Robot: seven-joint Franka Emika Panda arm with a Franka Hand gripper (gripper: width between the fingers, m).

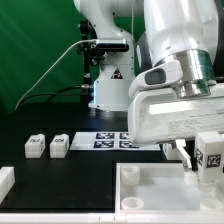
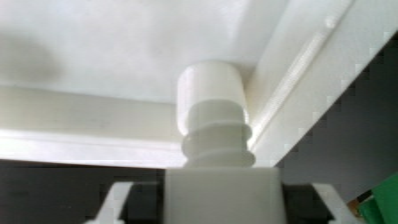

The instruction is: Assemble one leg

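On the exterior view's right, over the black table (image 1: 60, 185), the gripper (image 1: 204, 160) hangs from the big white wrist with its fingers pressed together on a leg (image 1: 212, 157). The leg stands upright with its black-and-white tag facing the camera. It sits low over the tray (image 1: 150, 195), inside the tray's outline near the picture's right edge, but whether it touches the tray cannot be told from here. Well apart, toward the exterior view's left, two more legs (image 1: 47, 147) lie side by side on the table. The marker board (image 1: 112, 140) lies flat between them and the gripper. A further white part (image 1: 5, 181) shows at the left edge, cut off by the frame. The arm's base (image 1: 106, 60) rises behind the marker board. In the wrist view, the leg (image 2: 215, 115) runs away from the camera, its square block nearest and a rounded, stepped peg at the far end. The peg points into an inner corner of the tray (image 2: 294, 80), where two raised rims meet. The tip lies just beside the corner; contact cannot be made out. The fingers themselves show at the bottom of this view.
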